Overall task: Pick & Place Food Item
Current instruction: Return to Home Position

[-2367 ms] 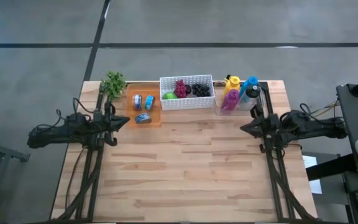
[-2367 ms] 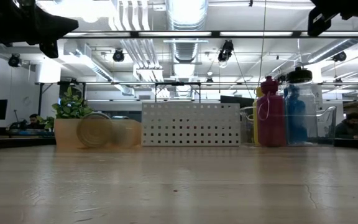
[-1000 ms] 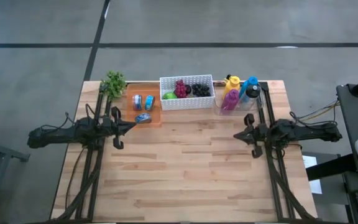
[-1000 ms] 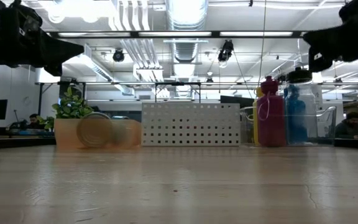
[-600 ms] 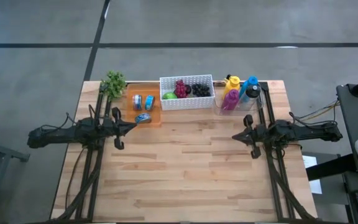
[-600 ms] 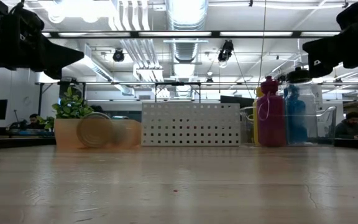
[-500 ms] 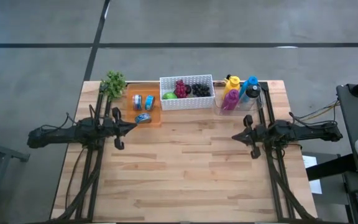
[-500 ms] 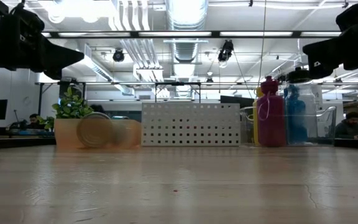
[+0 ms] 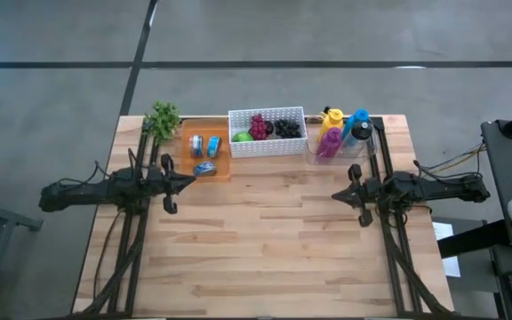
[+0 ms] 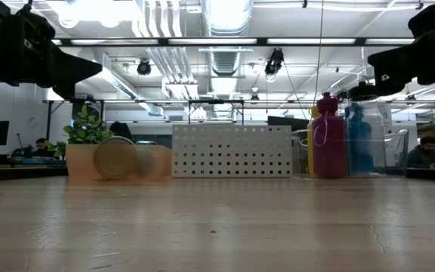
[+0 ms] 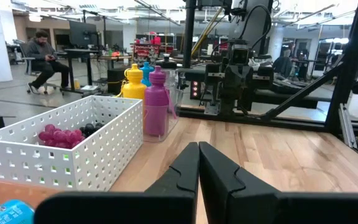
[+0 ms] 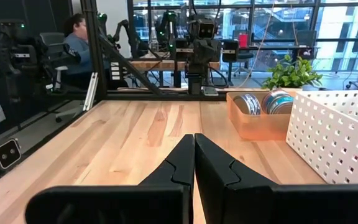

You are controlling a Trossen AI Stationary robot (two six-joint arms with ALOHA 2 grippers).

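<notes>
A white perforated basket at the table's far edge holds purple grapes, dark grapes and a green fruit; it also shows in the left wrist view. My left gripper hovers shut above the table, just near of an orange tray. My right gripper hovers shut over the table's right side, pointing left. Neither touches anything.
The orange tray holds blue-labelled cans. A small potted plant stands at the far left corner. A clear bin of coloured bottles stands right of the basket. Bare wooden tabletop spreads between and near of the arms.
</notes>
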